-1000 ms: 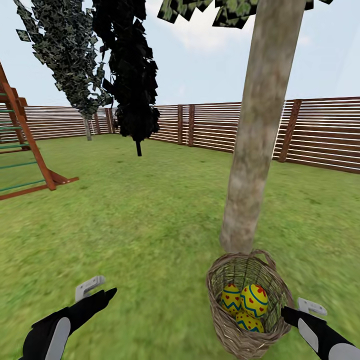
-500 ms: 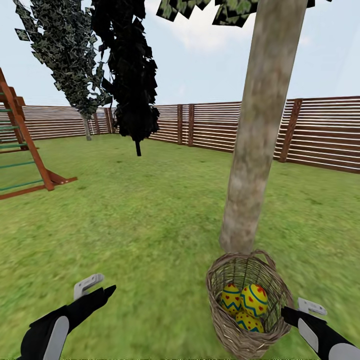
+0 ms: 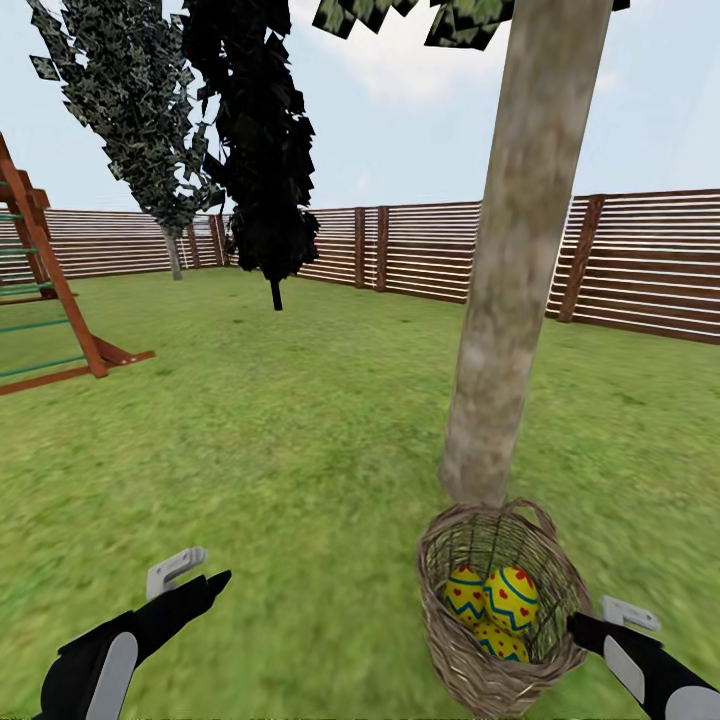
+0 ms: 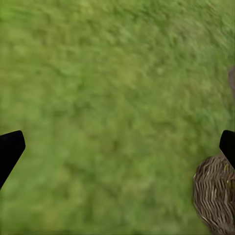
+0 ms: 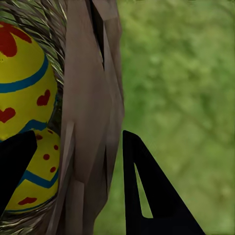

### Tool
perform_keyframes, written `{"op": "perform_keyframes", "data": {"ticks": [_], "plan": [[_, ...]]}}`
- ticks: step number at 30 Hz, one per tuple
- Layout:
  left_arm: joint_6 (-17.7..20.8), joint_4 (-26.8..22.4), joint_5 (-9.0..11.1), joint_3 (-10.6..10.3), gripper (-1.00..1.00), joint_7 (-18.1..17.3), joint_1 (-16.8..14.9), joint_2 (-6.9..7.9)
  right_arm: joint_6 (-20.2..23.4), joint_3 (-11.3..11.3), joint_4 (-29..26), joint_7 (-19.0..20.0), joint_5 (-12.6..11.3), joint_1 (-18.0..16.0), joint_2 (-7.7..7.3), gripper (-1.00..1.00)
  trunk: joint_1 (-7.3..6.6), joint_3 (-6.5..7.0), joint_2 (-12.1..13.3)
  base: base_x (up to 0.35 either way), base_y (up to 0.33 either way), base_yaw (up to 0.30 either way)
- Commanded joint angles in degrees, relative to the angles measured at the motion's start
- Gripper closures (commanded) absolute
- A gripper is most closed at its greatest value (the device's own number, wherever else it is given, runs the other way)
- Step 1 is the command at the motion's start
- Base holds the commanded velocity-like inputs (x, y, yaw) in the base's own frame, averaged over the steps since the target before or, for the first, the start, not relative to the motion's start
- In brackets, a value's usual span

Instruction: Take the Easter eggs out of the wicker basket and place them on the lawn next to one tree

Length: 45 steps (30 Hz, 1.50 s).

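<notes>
while our right gripper [image 3: 578,627] grasps the rim of the wicker basket [image 3: 455,645], with one jaw inside the weave beside the eggs and the other outside against the grass in the right wrist view, all three easter eggs [image 3: 497,610] sit inside it. the basket hangs tilted at about 5 o'clock in the head view, just in front of the foot of the tree [image 3: 505,280], whose pale trunk rises at 1 o'clock. our left gripper [image 3: 213,581] hovers at 7 o'clock over bare lawn [image 3: 300,440], its jaws released and holding nothing; in the left wrist view they stand wide apart with the basket off at the edge.

we judge the main risk to be the thin pinch on loose twigs: the basket could swing or slip, and a sharp tip would roll the eggs out and away from the trunk. the trunk stands very near the basket's far side, so a forward swing might knock against it.

further off, a black conifer [image 3: 260,150] and a grey-green tree [image 3: 130,110] stand at 11 o'clock, a red-brown play tower [image 3: 45,290] at 9 o'clock, and the slatted fence [image 3: 640,265] closes the garden behind. nothing lies on the grass between us and the tree.
</notes>
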Motion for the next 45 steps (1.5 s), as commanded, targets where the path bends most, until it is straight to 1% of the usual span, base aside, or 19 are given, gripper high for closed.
{"op": "perform_keyframes", "data": {"ticks": [1,3,10,12,15,18,29,30,32,35,41,45], "plan": [[0.3,-0.1,0.4,0.1,-1.00,0.1,-0.1,-0.06,-0.6,0.2,-0.3,-1.6,1.1,0.1,1.28,1.00,0.24,-0.26,-0.4,0.000,0.000,0.000],[0.3,-0.1,0.4,0.1,-1.00,0.1,-0.1,-0.06,-0.6,0.2,-0.3,-1.6,1.1,0.1,1.29,1.00,0.68,-0.62,-1.2,0.000,0.000,0.000],[0.3,0.0,0.4,0.1,-1.00,-0.1,-0.1,-0.06,-0.6,0.2,-0.3,-1.5,1.1,0.1,1.29,1.00,0.68,-0.62,-1.2,0.000,0.000,0.000],[0.3,0.1,0.4,0.1,-1.00,-0.2,-0.1,-0.06,-0.6,0.2,-0.3,-1.5,1.1,0.1,1.29,1.00,0.24,-0.26,-0.4,0.000,0.000,0.000],[0.3,0.2,0.4,0.1,-1.00,-0.3,-0.1,-0.06,-0.6,0.2,-0.3,-1.5,1.1,0.1,1.25,1.00,0.24,-0.26,-0.4,0.000,0.000,0.000],[0.3,0.2,0.4,0.1,-1.00,-0.3,-0.1,-0.06,-0.6,0.2,-0.3,-1.5,1.1,0.1,1.21,1.00,-0.42,0.28,0.8,0.000,0.000,0.000],[0.3,0.2,0.3,0.1,-1.00,-0.1,-0.1,-0.06,-0.6,0.2,-0.3,-1.5,1.1,0.1,1.29,1.00,-0.42,0.28,0.8,0.000,0.000,0.000],[0.3,0.2,0.2,0.1,-1.00,0.0,-0.1,-0.06,-0.6,0.2,-0.3,-1.5,1.1,0.1,1.29,-1.00,-0.42,0.28,0.8,0.000,0.000,0.000],[0.3,0.2,0.2,0.1,-1.00,0.0,-0.1,-0.06,-0.6,0.2,-0.3,-1.5,1.1,0.1,1.29,-1.00,-0.42,0.28,0.8,0.000,0.000,0.000],[0.3,0.2,0.2,0.1,-1.00,0.0,-0.1,-0.06,-0.6,0.2,-0.3,-1.5,2.1,0.1,1.29,-1.00,-0.42,0.28,0.8,0.000,0.000,0.000],[0.3,0.3,0.2,0.2,-1.00,0.0,-0.1,-0.03,-0.6,0.2,-0.3,-1.5,2.2,0.1,1.29,-1.00,-0.42,0.28,0.8,0.000,0.000,0.000],[0.3,0.4,0.3,0.1,-1.00,0.0,-0.1,-0.04,-0.6,0.2,-0.3,-1.5,2.2,0.1,1.31,-1.00,-1.30,1.00,2.4,0.000,0.000,0.000]]}}
